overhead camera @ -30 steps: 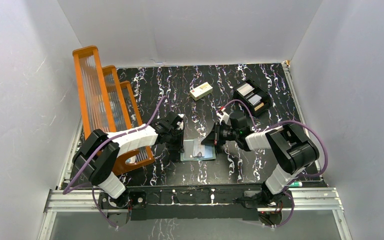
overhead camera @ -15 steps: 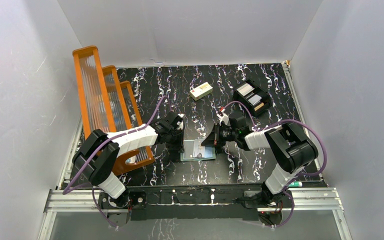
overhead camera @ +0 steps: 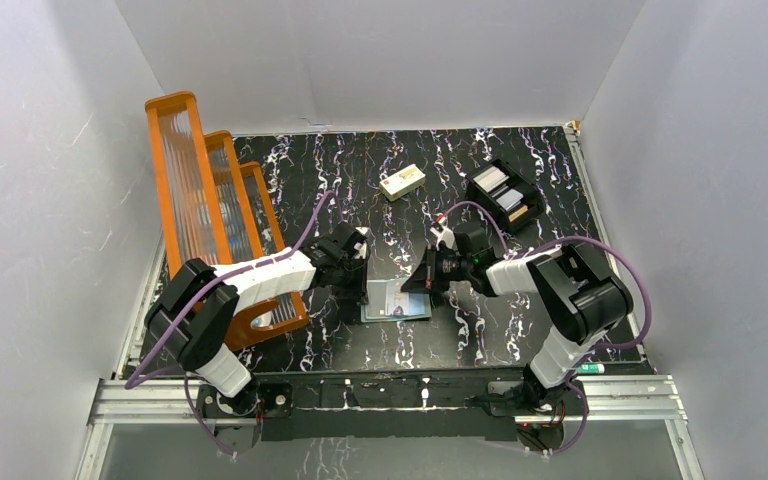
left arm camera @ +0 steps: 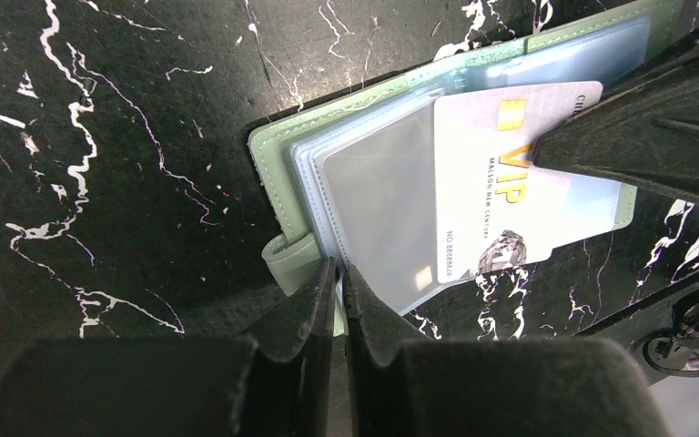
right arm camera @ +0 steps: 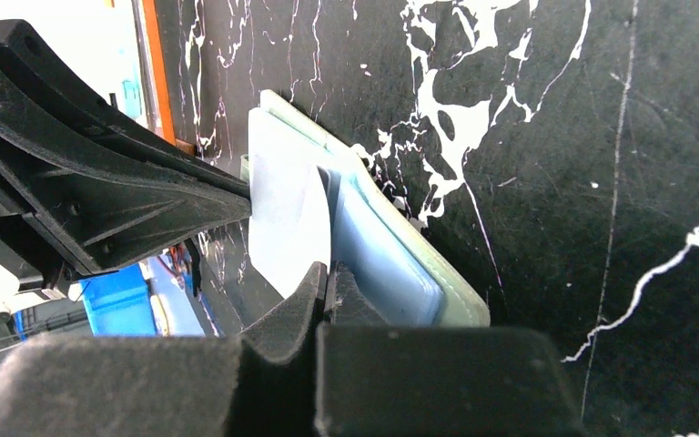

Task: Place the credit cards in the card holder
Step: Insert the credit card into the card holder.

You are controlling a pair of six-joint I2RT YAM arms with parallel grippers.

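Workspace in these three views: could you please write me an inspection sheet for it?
Surface: black white-veined table.
Job's things: card holder lies open on the table; one credit card over its clear sleeves, insertion depth unclear.
Clutter: orange rack left; cream block and black tray at back.
End effectors: left end effector shut on card holder's edge; right end effector shut on credit card.
Cables: purple cables along both arms.
Surroundings: white walls.

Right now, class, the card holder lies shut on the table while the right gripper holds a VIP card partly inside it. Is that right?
Not shut: the left wrist view shows the card holder open, clear sleeves exposed, while the right gripper holds the VIP card partly inside.
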